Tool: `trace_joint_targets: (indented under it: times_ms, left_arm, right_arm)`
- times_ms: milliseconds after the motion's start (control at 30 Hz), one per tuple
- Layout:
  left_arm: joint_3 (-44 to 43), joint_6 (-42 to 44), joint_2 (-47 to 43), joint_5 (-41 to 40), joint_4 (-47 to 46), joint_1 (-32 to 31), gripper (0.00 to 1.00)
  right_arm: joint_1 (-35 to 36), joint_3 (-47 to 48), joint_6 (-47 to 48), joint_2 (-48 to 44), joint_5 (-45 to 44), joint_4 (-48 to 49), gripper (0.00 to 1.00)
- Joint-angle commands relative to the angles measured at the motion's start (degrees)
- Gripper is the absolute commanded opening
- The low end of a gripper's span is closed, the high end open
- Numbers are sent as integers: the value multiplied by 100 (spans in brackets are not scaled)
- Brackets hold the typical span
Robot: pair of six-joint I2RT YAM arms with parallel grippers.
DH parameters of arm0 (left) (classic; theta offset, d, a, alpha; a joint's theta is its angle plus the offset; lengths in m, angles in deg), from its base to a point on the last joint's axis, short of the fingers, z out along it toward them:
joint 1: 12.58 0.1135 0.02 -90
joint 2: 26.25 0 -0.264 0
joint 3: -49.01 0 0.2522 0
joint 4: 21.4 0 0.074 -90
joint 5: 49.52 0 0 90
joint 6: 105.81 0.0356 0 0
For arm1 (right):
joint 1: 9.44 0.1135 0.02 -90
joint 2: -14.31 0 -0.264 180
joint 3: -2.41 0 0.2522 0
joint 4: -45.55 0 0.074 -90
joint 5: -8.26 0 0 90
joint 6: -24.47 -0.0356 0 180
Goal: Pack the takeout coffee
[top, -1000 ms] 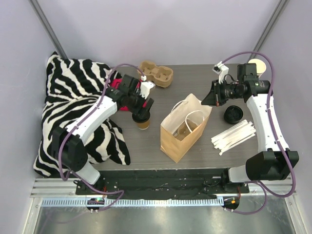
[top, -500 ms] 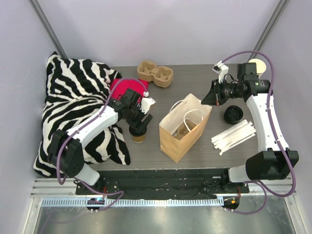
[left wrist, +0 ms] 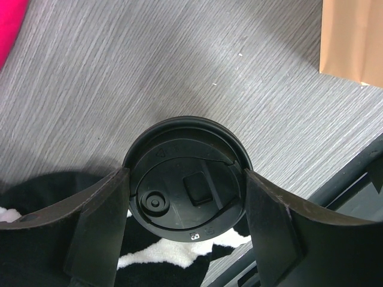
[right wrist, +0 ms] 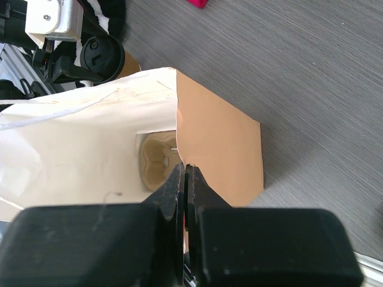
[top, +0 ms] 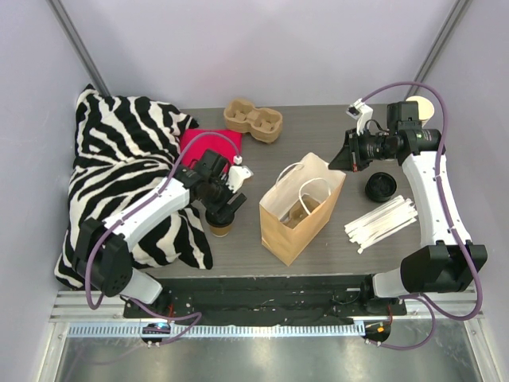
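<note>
The takeout coffee (top: 221,228) is a small tan cup with a black lid (left wrist: 179,203), at the table's near left beside the zebra cloth. My left gripper (top: 222,212) is opening around it. In the left wrist view its fingers (left wrist: 102,221) are at both sides of the lid rim. The open brown paper bag (top: 280,231) stands upright mid-table, to the cup's right. My right gripper (top: 340,161) is shut on the bag's far rim (right wrist: 179,119) and holds the mouth open. The cup also shows in the right wrist view (right wrist: 103,55), beyond the bag.
A pulp cup carrier (right wrist: 157,160) lies inside the bag. Another carrier (top: 254,119) sits at the back. A zebra cloth (top: 119,167) and a red cloth (top: 203,143) are on the left. A loose black lid (top: 380,186) and white sticks (top: 382,223) lie on the right.
My left gripper has carried the cup toward the near edge and slightly left, away from the red cloth. The right gripper and the bag have stayed put.
</note>
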Motion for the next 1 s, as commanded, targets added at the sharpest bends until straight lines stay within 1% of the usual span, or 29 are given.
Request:
trace_joint_targets:
  times_ms: [0, 200, 600, 767, 900, 967]
  left_arm:
    - [63, 108, -231, -91, 104, -18, 77]
    - [72, 143, -249, -117, 165, -18, 81]
    - [89, 125, -284, -205, 244, -18, 83]
    - [151, 143, -222, -258, 201, -18, 81]
    - [221, 151, -152, -293, 157, -18, 78]
    - [239, 151, -117, -284, 183, -18, 72]
  right_arm:
    - [32, 243, 94, 2, 30, 20, 1]
    - [32, 287, 111, 2, 13, -6, 1]
    - [32, 295, 120, -7, 13, -7, 1]
    - [32, 278, 120, -7, 4, 11, 1]
    - [32, 278, 111, -7, 4, 20, 1]
    - [32, 287, 111, -7, 4, 29, 1]
